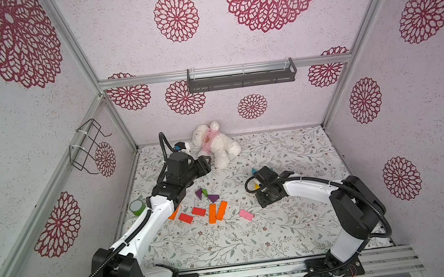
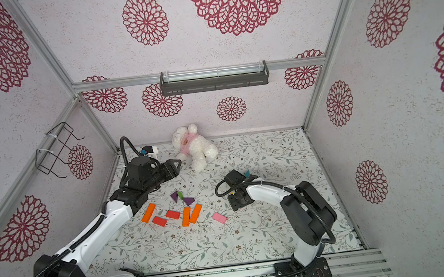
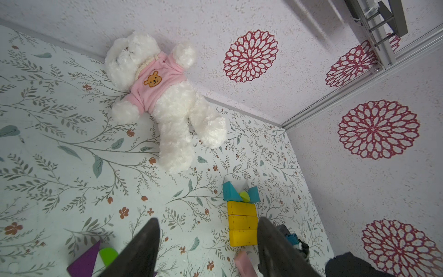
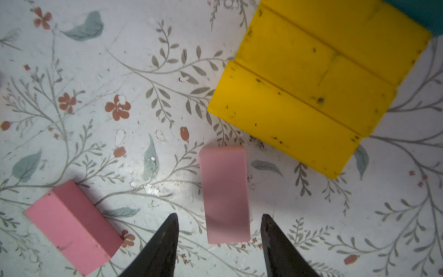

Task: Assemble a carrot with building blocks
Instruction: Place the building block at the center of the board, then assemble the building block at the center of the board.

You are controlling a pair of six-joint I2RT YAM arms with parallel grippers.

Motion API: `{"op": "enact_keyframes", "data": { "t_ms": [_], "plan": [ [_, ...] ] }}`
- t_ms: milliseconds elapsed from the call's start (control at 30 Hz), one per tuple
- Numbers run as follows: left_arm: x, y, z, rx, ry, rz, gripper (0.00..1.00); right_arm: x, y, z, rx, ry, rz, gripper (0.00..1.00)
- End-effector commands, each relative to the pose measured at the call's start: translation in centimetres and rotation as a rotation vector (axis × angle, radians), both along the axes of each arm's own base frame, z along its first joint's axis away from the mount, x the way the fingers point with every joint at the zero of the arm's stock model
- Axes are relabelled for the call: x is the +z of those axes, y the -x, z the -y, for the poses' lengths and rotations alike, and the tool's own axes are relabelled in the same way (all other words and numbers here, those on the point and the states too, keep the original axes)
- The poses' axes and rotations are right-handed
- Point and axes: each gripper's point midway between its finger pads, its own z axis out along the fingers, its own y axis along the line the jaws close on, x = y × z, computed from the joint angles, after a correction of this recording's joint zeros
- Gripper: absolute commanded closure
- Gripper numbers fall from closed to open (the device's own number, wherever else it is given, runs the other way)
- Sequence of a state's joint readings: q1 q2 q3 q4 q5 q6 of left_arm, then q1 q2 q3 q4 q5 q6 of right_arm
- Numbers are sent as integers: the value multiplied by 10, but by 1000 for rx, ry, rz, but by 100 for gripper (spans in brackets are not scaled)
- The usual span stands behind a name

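Walls printed with red rosettes close in a floral table. In both top views the bear lies at its back edge. A shelf hangs on the back wall above the bear, and a wire basket on the side wall, well apart from it. A green cup stands at the table's side edge, beyond the left arm from the bear; what it holds cannot be told. In front of the bear lie purple triangles with a lime cylinder. Farther from it are orange bars, red bars and a pink bar, and beyond these the table is open. The left gripper hangs just beside the bear.

In the left wrist view the bear's only mark is a stitched bear face on its pink shirt. The left gripper's jaws are spread over bare table. Past the bear's feet three yellow bars lie side by side, with teal triangles at their bear-side end.

In the right wrist view the right gripper has its jaws spread either side of a second pink bar. That bar lies flat, with a gap at each finger, near the yellow bars but apart from them.
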State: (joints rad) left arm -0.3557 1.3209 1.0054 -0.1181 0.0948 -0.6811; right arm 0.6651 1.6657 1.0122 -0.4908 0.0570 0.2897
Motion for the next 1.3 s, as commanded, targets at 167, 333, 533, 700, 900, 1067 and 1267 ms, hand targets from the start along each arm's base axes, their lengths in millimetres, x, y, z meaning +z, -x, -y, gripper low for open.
{"op": "enact_keyframes", "data": {
  "t_ms": [167,333,533,700,900,1067,1267],
  "plan": [
    [10,-3,4,-7,14,19,34,-9,10,29,-104,80,-7,43],
    [10,-3,4,-6,13,19,34,-7,-2,37,-147,83,9,43],
    [11,-3,3,-5,12,19,33,-3,-16,38,-166,91,26,41],
    [11,-3,4,-8,10,22,34,-2,-20,38,-173,98,34,40],
    [11,-3,4,-7,10,22,34,2,-24,32,-170,80,40,35],
    [10,-3,4,-6,9,19,34,-5,-24,38,-172,112,32,35],
    [10,-3,4,-6,9,19,34,-5,-27,38,-184,105,40,35]
  ]
}}
